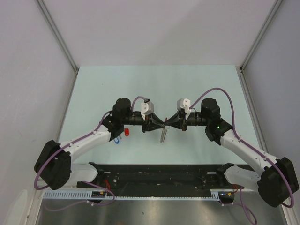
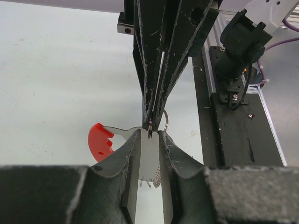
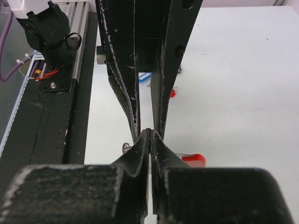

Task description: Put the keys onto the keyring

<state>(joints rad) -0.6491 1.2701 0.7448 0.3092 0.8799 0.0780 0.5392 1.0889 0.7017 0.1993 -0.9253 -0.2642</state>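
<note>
1. Nearest the arm bases, two loose keys lie on the table (image 1: 197, 89) by the left forearm: a red-headed key (image 1: 126, 132) and, near it, a blue-headed key (image 1: 116, 139). Neither is on the ring yet.
2. Further in, over mid-table, the keyring (image 2: 98, 140) sits where the two grippers meet tip to tip. Its red curve sticks out sideways and its grey toothed strip dangles below.
3. The left gripper (image 2: 150, 134) has its fingers a narrow slot apart, with the silvery strip standing in that slot. I cannot tell whether the pads bite. The right gripper (image 3: 149, 133) is pinched fully together at the same spot, and what it nips is hidden.
4. I'd judge the keyring light, thin, stiff and slick, with a tail that swings. It is best taken on its flat faces. The keys are best taken by their plastic heads.
5. The top view shows only the dangling grey tail and a sliver of red. The left wrist view shows the red curve and the toothed edge. The right wrist view shows the loose keys far behind.
</note>
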